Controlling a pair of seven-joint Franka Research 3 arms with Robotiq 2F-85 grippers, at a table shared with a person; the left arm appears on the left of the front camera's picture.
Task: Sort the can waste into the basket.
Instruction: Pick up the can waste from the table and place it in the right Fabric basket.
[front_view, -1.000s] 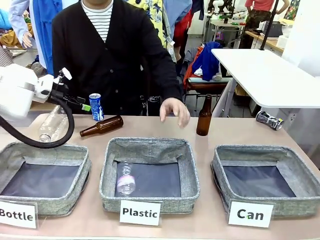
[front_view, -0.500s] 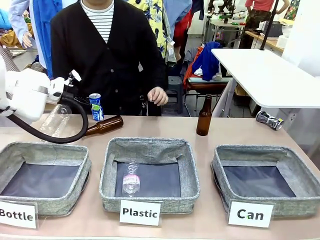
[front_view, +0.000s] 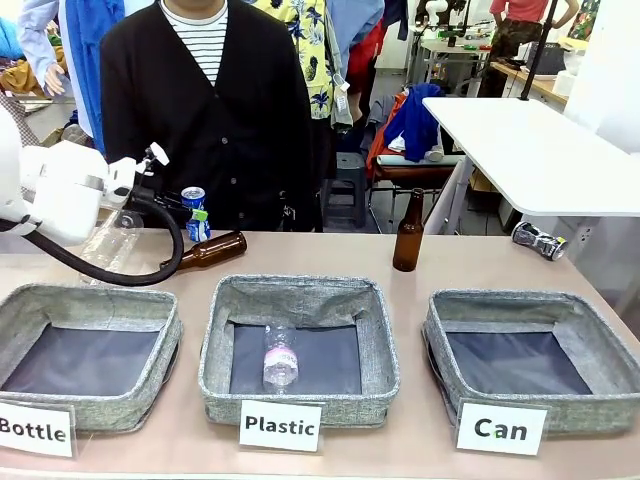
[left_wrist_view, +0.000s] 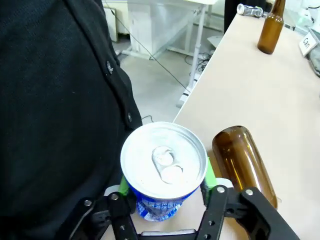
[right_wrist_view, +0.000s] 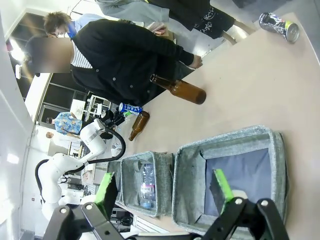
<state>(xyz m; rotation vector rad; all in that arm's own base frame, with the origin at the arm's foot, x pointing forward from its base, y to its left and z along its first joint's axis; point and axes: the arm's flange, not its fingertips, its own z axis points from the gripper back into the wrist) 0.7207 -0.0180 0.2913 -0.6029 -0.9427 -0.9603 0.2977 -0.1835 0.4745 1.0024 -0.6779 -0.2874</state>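
grips the blue can (left_wrist_view: 163, 160) with the left pincer (left_wrist_view: 166, 186), green pads pressed to opposite sides of its body, silver top and pull tab facing up. finds that can upright at the far left edge of the tabletop (front_view: 470, 265), close to the person's black cardigan (front_view: 215, 110) and just beside a brown glass bottle (front_view: 205, 252) lying on its side. shows the right pincer (right_wrist_view: 164, 186) open, pads well apart with nothing between them. spots the crushed dark can (front_view: 538, 240) lying at the far right edge, well apart from the blue one. places the grey basket (front_view: 520, 300) at the near right behind the white "can" card (front_view: 500, 428), dark lining showing. sets a second brown bottle (front_view: 408, 232) upright near the far edge, right of centre. holds one clear plastic bottle (front_view: 280, 357) in the middle basket (front_view: 300, 290), carded "plastic".
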